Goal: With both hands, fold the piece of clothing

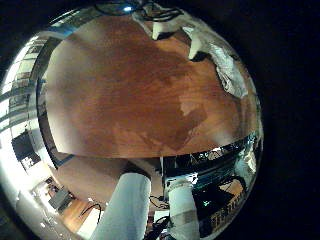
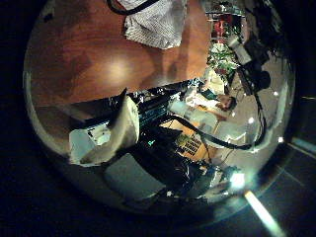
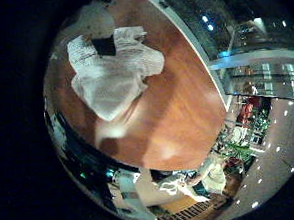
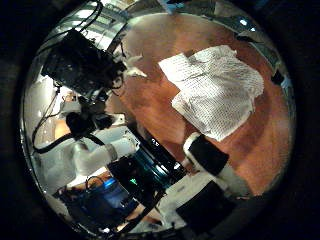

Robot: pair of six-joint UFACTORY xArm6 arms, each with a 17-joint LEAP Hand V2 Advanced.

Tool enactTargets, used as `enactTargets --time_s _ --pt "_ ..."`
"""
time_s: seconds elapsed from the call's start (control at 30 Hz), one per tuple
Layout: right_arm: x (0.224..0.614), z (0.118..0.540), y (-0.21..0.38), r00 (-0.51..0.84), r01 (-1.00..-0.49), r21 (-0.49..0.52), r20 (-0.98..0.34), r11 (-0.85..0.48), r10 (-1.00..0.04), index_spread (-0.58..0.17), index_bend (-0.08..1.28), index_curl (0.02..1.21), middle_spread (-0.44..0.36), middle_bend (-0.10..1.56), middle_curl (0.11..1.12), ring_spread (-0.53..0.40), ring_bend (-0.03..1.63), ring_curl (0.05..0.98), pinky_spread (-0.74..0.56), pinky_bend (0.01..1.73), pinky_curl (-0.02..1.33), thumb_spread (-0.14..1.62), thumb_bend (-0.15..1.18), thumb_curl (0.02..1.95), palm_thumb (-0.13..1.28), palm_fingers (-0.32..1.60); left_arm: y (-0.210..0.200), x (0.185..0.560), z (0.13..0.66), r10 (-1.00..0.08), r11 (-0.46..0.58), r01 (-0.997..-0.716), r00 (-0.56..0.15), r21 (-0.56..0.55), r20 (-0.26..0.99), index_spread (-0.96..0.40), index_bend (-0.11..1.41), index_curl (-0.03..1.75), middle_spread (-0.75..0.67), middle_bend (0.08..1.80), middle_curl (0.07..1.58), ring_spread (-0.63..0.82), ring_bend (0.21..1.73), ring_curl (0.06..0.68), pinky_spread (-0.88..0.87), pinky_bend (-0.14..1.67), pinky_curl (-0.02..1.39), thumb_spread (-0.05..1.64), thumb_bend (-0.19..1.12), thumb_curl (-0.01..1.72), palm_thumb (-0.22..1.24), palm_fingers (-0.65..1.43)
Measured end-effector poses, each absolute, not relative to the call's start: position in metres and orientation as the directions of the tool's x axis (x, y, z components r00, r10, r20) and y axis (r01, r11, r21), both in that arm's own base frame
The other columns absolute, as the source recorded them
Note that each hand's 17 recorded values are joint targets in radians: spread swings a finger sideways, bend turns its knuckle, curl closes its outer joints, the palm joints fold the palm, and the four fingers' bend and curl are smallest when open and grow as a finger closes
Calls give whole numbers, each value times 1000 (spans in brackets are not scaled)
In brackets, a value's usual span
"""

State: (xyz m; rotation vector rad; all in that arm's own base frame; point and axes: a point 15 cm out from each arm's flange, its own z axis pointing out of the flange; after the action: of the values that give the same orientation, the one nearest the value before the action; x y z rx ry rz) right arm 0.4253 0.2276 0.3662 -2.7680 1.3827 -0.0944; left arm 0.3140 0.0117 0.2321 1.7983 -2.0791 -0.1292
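The piece of clothing (image 3: 110,77), a finely checked garment, lies spread and partly rumpled on the wooden table (image 3: 178,118). In the right thumb side palm view the clothing (image 4: 220,90) lies below the palm, with a finger (image 4: 212,162) of my right hand hanging free above the table beside it. My left hand is farther off. Its views show the clothing (image 1: 215,50) (image 2: 158,22) only at the table's far part. Fingers (image 1: 128,205) of the left hand reach out over the table edge and hold nothing. Neither hand touches the cloth.
Bare tabletop (image 1: 130,90) stretches between the left hand and the clothing. Beyond the table's edge (image 2: 128,99) stand dark equipment and room furniture (image 2: 188,138). A robot arm (image 4: 95,155) shows beside the table in the right thumb side palm view.
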Motion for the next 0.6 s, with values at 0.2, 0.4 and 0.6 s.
enactTargets --time_s 0.2,0.4,0.6 --pt "403 418 143 506 -856 -101 38 -507 -862 -461 212 428 -193 363 437 -15 829 371 318 902 485 1358 2 332 617 133 -19 312 260 -973 174 -936 -117 304 199 -35 197 432 209 173 283 350 561 206 441 263 331 1217 -18 364 436 196" --pt "391 449 82 459 -876 -134 57 -463 -886 -473 199 410 -197 345 414 -32 811 343 368 830 435 1470 57 337 728 215 -38 306 281 -979 157 -946 -110 284 173 -44 203 440 209 173 282 350 562 204 431 256 328 1206 -16 366 432 208" --pt "370 455 61 448 -886 -104 62 -453 -892 -472 188 398 -190 317 395 -45 788 316 391 793 401 1498 79 349 796 251 -39 292 283 -984 132 -939 -85 317 159 -49 205 447 204 168 280 341 560 203 423 253 329 1197 -17 368 437 214"
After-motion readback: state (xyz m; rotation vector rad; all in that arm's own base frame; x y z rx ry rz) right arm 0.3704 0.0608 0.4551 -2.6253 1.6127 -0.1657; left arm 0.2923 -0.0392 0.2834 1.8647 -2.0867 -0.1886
